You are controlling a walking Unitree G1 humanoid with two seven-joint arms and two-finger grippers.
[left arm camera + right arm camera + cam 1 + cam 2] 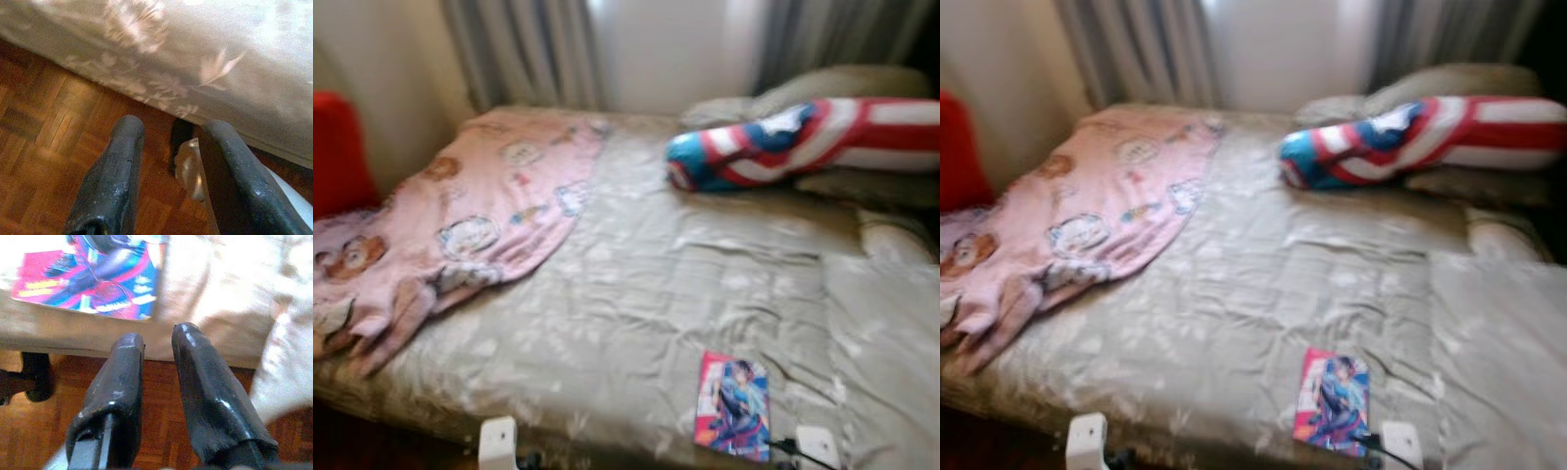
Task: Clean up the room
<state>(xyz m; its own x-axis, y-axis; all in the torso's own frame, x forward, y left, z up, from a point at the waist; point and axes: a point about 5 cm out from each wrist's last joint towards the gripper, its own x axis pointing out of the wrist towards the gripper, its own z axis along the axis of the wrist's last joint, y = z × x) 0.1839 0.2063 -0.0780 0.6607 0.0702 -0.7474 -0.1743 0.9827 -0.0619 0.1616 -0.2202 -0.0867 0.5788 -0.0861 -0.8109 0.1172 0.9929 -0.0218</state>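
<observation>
A: From the head view, what lies on the bed (pixel 636 294)?

B: A comic book (pixel 734 406) flat near the bed's front edge, toward its right corner. A pink cartoon blanket (pixel 470 225) is draped over the left side, and a red, white and blue striped pillow (pixel 803 142) sits at the far right.

A: And the left wrist view?

B: The left claw (pixel 168 147) hangs wide apart over the parquet floor (pixel 44 137), just beside the bed's front edge, holding nothing.

A: The right wrist view?

B: The right claw (pixel 156 340) has its fingers narrowly apart and empty, pointing at the bed's edge. The comic book lies just beyond its tips, off to one side, not touching.
</observation>
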